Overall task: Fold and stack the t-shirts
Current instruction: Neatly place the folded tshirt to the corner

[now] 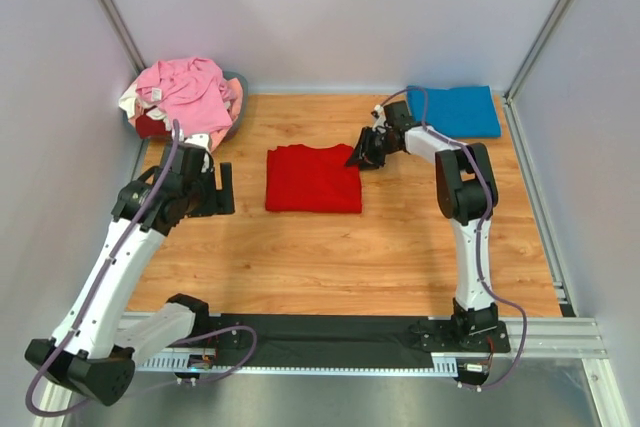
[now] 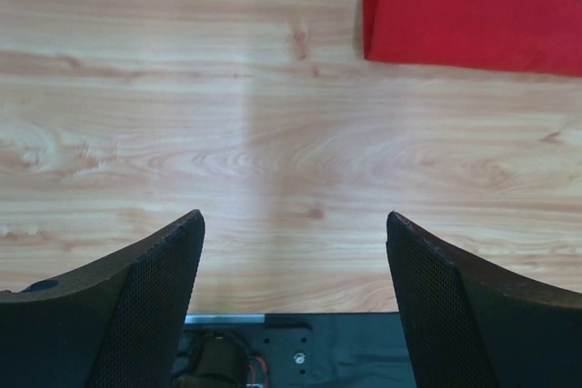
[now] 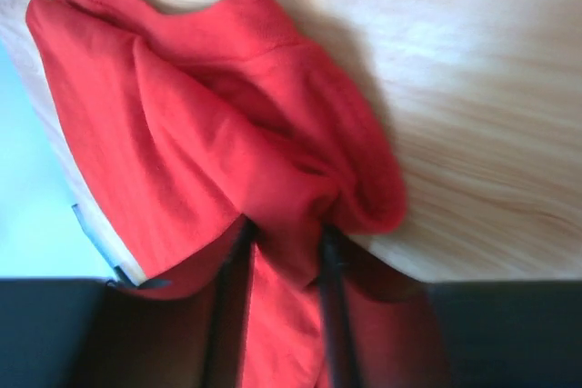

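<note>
The red t-shirt (image 1: 312,179), a soft, plain, bright red cloth shirt folded into a rough square, lies flat near the middle of the light wooden table (image 1: 400,247). The right gripper (image 1: 358,157) sits at the shirt's far right corner. In the right wrist view its two dark fingers (image 3: 332,261) are clenched on a bunched fold of the red cloth, which is pulled up into a loose hump above the tabletop (the rest of the shirt trails off to the left in that view).

The left gripper (image 1: 222,190) hangs over bare wood just left of the shirt, apart from it. Its black mesh-faced fingers (image 2: 155,297) are spread wide with nothing between them.

A folded blue t-shirt (image 1: 455,112) lies flat in the far right corner, well apart from the red one. In the far left corner a crumpled pink t-shirt (image 1: 185,92) tops a heap of cloth in a grey basket (image 1: 238,117).
</note>
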Robot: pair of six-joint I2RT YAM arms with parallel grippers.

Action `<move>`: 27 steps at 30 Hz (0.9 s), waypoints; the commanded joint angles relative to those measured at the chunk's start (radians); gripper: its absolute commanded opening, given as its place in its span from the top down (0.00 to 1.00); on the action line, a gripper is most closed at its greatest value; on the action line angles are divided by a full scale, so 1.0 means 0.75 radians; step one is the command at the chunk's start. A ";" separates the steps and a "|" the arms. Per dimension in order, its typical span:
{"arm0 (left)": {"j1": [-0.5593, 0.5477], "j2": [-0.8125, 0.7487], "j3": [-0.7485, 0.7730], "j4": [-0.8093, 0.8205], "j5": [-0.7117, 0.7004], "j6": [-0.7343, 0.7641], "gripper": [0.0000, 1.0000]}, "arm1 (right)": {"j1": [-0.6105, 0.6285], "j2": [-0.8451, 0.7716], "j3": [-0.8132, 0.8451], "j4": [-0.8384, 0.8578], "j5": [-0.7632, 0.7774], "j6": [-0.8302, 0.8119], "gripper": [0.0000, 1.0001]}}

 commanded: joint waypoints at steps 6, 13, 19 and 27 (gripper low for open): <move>0.002 -0.210 -0.194 0.012 -0.067 0.050 0.13 | -0.026 -0.012 -0.104 0.202 -0.096 0.119 1.00; 0.000 -0.337 -0.272 0.100 -0.079 0.032 0.15 | -0.110 -0.035 0.190 -0.097 -0.052 -0.034 1.00; 0.002 -0.371 -0.297 0.105 -0.163 -0.007 0.15 | -0.184 0.045 0.553 -0.536 0.149 -0.372 1.00; 0.002 -0.437 -0.311 0.107 -0.232 -0.034 0.15 | -0.266 0.070 0.871 -0.746 0.443 -0.615 1.00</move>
